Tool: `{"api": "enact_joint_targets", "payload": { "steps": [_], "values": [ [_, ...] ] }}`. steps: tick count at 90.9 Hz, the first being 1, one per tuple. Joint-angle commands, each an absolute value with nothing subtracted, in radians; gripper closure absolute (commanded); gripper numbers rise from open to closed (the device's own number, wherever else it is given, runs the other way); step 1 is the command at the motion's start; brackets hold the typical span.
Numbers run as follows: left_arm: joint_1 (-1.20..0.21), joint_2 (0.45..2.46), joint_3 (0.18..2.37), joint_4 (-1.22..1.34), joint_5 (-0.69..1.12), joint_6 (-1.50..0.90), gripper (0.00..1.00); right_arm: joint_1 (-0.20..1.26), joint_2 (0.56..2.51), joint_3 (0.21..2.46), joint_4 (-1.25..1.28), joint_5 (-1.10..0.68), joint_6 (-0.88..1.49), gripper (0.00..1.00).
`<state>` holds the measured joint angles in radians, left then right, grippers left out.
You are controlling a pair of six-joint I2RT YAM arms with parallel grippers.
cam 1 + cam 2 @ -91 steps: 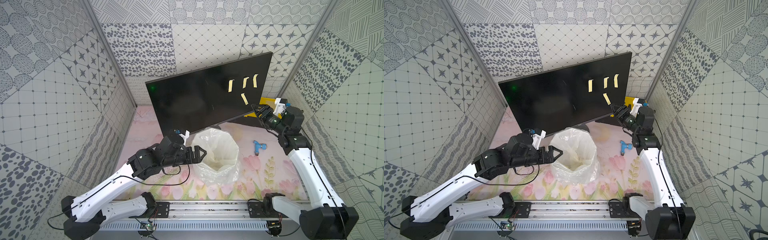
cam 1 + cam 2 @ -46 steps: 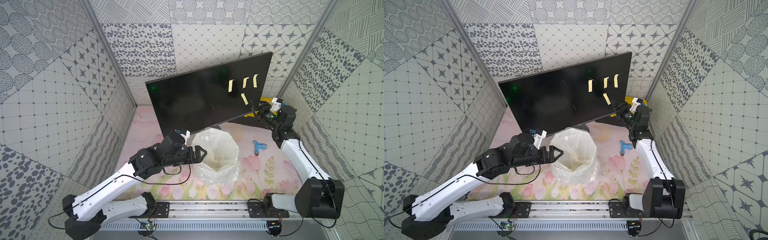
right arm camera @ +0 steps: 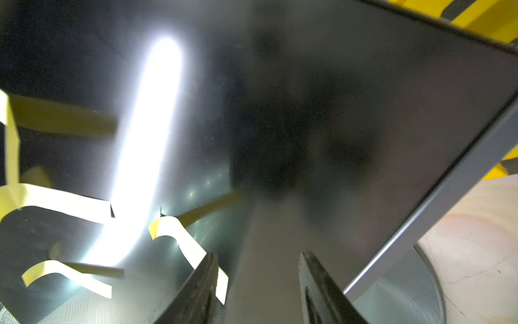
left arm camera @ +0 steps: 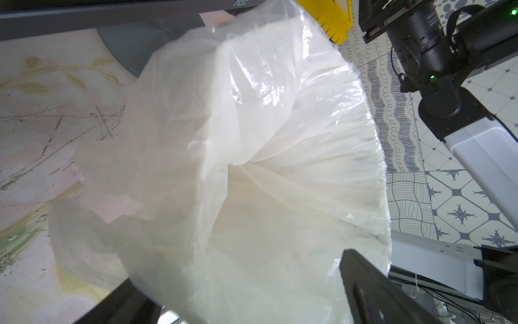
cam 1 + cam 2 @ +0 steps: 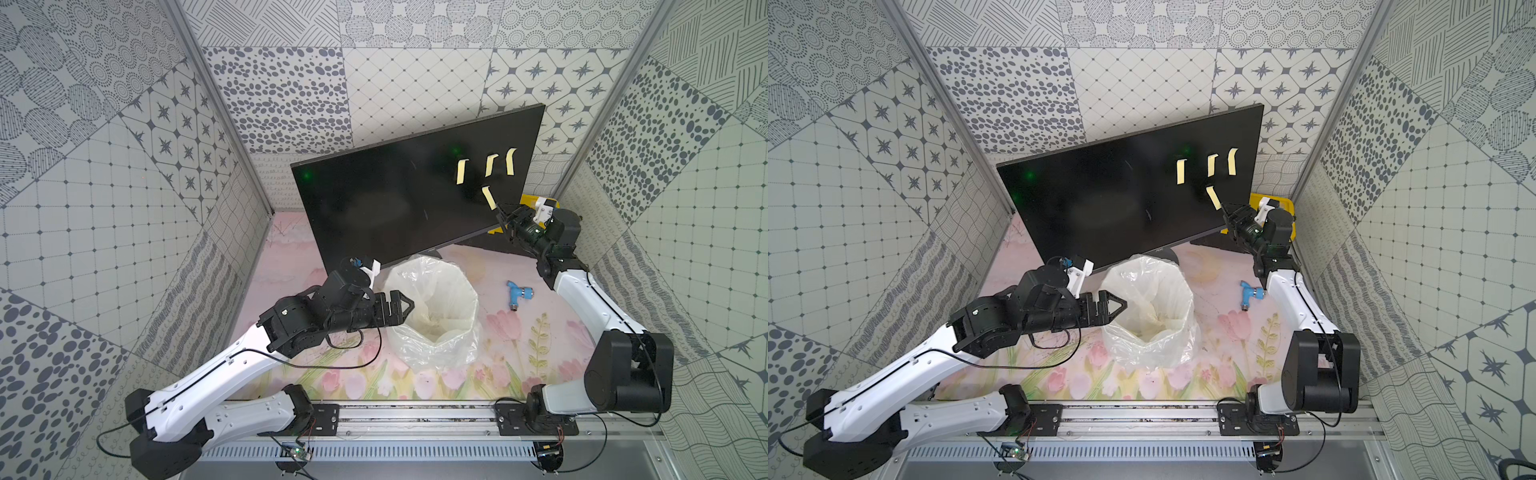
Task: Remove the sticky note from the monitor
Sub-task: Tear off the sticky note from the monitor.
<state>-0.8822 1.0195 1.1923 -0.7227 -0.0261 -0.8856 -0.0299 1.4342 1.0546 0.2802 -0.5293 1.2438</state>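
The black monitor [image 5: 395, 208] [image 5: 1100, 199] stands tilted at the back. Several yellow sticky notes cling to its right side. The lowest sticky note [image 5: 489, 198] [image 5: 1214, 198] curls off the glass. My right gripper [image 5: 504, 212] [image 5: 1227, 212] is right at that note's lower end. In the right wrist view the note [image 3: 182, 238] runs down to the gripper [image 3: 258, 269], and its free end lies just inside one finger [image 3: 201, 286]. The jaws stand apart with a gap. My left gripper [image 5: 406, 307] [image 4: 246, 283] is open at the bag's rim.
A white bin with a clear plastic bag [image 5: 432, 316] [image 5: 1150, 311] stands in front of the monitor stand. A blue fitting [image 5: 517, 294] lies on the floral mat to the right. A yellow toolbox [image 5: 534, 200] sits behind the monitor's right corner. Patterned walls close in on both sides.
My right gripper has moved in toward the screen, up to the lowest sticky note, and its jaws have narrowed. The left arm has stayed still at the bag.
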Motion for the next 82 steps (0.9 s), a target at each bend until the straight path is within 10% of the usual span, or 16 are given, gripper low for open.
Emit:
{"api": "enact_joint_targets", "payload": {
  "steps": [1, 82],
  "values": [
    [-0.888, 1.020, 1.204, -0.692, -0.025, -0.858, 0.01, -0.025, 1.442, 1.100, 0.353, -0.541, 1.243, 0.49],
    [-0.889, 1.012, 1.192, -0.690, -0.026, -0.857, 0.01, 0.015, 1.472, 1.141, 0.356, -0.543, 1.231, 0.64]
  ]
}}
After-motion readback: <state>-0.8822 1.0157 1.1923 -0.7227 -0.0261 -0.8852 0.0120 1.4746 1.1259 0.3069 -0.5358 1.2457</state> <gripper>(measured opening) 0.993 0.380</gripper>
